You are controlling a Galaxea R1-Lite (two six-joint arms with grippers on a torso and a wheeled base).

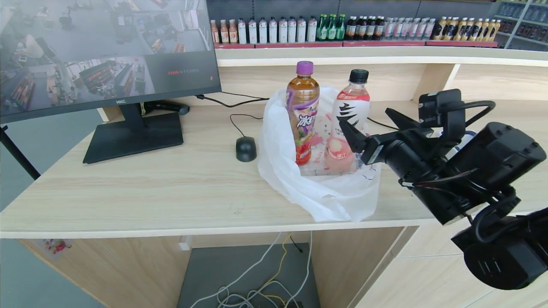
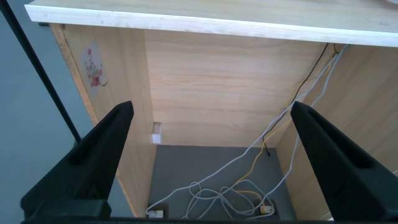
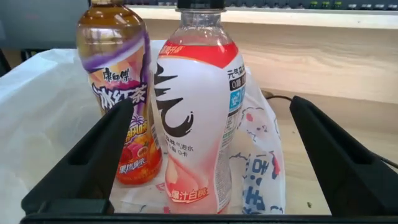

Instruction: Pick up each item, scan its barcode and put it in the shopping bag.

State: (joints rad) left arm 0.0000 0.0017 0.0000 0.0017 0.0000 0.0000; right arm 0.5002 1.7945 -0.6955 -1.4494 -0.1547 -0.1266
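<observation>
right claw gapes wide, empty, beside the pink-labelled clear bottle standing in the white plastic shopping bag (looks bagged already).

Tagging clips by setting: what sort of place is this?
Probably a shop checkout, real or mock: shelves of bottled drinks behind the wooden counter, a monitor showing security-camera feeds, and a purple-capped bottle and a black-capped bottle standing in a white shopping bag.
</observation>
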